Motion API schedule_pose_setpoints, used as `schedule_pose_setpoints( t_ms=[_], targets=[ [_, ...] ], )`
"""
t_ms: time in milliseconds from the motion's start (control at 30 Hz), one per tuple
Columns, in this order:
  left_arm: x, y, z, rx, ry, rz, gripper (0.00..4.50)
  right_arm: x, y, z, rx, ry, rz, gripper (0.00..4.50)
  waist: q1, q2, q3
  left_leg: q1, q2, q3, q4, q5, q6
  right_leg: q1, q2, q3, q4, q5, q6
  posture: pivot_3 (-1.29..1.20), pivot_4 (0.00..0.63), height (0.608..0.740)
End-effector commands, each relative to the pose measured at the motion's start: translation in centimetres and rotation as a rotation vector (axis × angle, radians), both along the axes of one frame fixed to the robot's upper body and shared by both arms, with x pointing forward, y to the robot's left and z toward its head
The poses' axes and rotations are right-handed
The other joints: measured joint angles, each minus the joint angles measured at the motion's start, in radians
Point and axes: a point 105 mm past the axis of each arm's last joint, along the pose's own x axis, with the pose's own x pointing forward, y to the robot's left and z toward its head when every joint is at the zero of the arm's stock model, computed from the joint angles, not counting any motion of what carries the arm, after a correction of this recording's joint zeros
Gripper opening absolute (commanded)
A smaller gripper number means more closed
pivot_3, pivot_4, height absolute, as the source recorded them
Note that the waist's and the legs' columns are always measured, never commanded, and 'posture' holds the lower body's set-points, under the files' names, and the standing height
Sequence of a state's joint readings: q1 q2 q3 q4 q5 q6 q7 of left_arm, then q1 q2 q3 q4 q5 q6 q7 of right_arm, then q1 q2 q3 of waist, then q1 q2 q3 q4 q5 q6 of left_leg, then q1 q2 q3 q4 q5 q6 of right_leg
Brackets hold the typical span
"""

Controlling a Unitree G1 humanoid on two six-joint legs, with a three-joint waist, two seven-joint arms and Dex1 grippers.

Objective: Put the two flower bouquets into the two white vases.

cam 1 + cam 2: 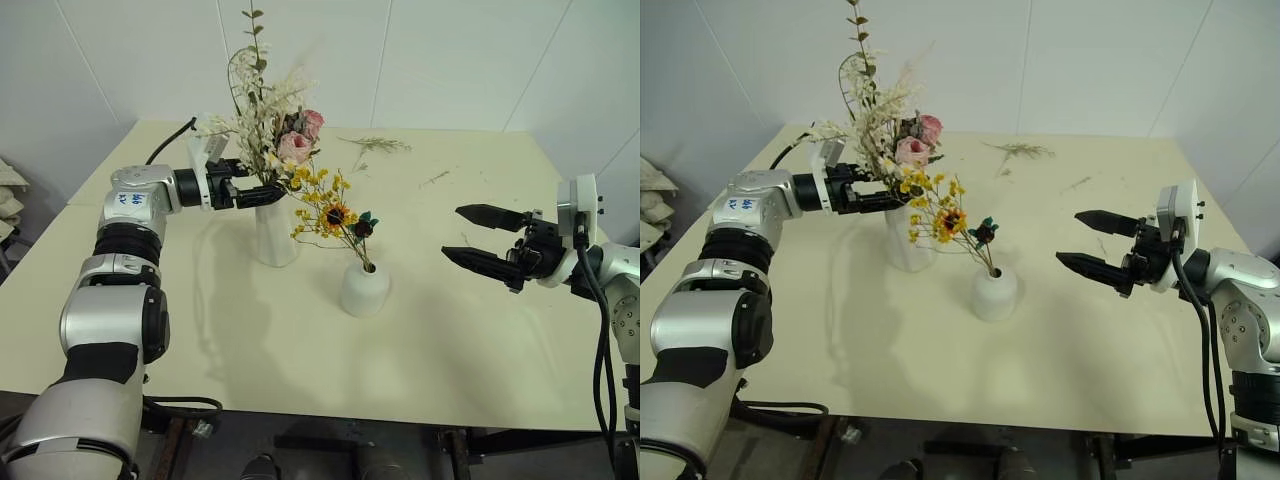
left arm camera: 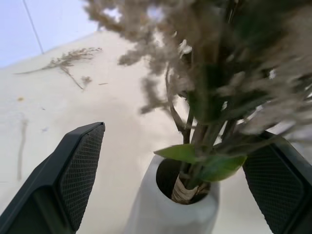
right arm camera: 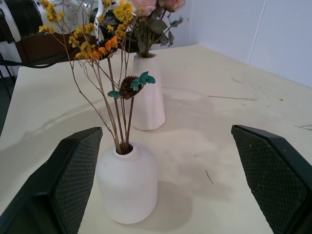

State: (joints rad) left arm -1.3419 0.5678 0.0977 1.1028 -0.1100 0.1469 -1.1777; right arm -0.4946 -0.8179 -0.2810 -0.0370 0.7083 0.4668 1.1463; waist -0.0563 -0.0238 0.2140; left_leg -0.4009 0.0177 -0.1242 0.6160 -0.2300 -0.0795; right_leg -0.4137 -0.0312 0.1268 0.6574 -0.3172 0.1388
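The pink rose bouquet with white sprigs stands upright in the tall white vase, left of the table's centre. My left gripper is open, one finger on each side of the stems just above the vase mouth. The yellow bouquet with its small sunflower leans out of the short round vase. My right gripper hovers open and empty to the right of that vase, pointing at it. In the right wrist view the short vase is near and the tall vase stands behind it.
Loose dried twigs lie at the back of the cream table, with another small bit towards the right. White walls close in behind the table. Its front edge runs well in front of the vases.
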Motion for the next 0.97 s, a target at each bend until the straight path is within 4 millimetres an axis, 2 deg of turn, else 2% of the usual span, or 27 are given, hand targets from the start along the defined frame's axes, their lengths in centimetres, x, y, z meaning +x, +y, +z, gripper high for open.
schedule_pose_setpoints(
  t_ms=[33, 167, 300, 400, 600, 800, 967],
  targets=[
    [-0.7, 0.6, 2.4, -0.003, -0.083, -0.007, 4.47, -0.3, 0.1, 1.0, -0.002, -0.049, 0.012, 4.5, 0.0, 0.0, 0.0, 0.0, 0.0, 0.0, 0.0, 0.0, 0.0, 0.0, 0.0, 0.0, 0.0, 0.0, 0.0, 0.0, 0.15, 0.74],
    [-2.3, 2.5, 2.8, 0.012, -0.091, -0.046, 4.47, -0.4, -0.2, 0.9, -0.01, -0.047, 0.005, 4.5, -0.006, 0.0, 0.0, 0.0, 0.0, 0.0, 0.0, 0.0, 0.0, 0.0, 0.0, 0.0, 0.0, 0.0, 0.0, 0.0, 0.15, 0.74],
    [-4.3, 5.7, 1.7, 0.061, -0.075, -0.035, 4.47, -0.9, -0.7, 0.9, -0.022, -0.035, -0.009, 4.5, -0.016, 0.0, 0.0, 0.001, 0.001, 0.0, -0.002, 0.0, 0.0, 0.0, 0.0, 0.0, 0.0, 0.0, -0.001, 0.0, 0.15, 0.74],
    [-5.5, 7.1, 1.5, 0.067, -0.076, -0.021, 4.47, -1.0, -1.2, 0.8, -0.037, -0.024, -0.02, 4.5, -0.014, 0.0, 0.0, 0.001, 0.001, 0.0, -0.002, 0.0, 0.0, 0.0, 0.0, 0.0, 0.0, 0.0, -0.001, 0.0, 0.15, 0.74],
    [-9.3, 9.5, 2.3, -0.071, -0.227, -0.127, 4.47, -1.0, -2.4, 1.6, -0.056, -0.03, -0.072, 4.5, -0.001, 0.0, 0.0, 0.001, 0.001, 0.0, -0.001, 0.0, 0.0, 0.0, 0.0, 0.0, 0.0, 0.0, -0.001, 0.0, 0.15, 0.74],
    [-10.8, 11.8, 1.2, -0.126, -0.293, -0.12, 4.47, -1.5, -2.8, 1.7, -0.08, -0.012, -0.07, 4.5, 0.0, 0.0, 0.0, 0.001, 0.001, 0.0, -0.001, 0.0, 0.0, 0.0, 0.0, 0.0, 0.0, 0.0, -0.001, 0.0, 0.15, 0.74],
    [-11.2, 12.3, 0.0, -0.12, -0.278, -0.105, 4.47, -1.5, -2.8, 1.6, -0.083, -0.005, -0.07, 4.5, -0.001, 0.0, 0.0, 0.001, 0.001, 0.001, -0.001, 0.0, 0.0, 0.0, 0.0, 0.0, 0.0, 0.0, -0.001, 0.0, 0.15, 0.74]
  ],
)
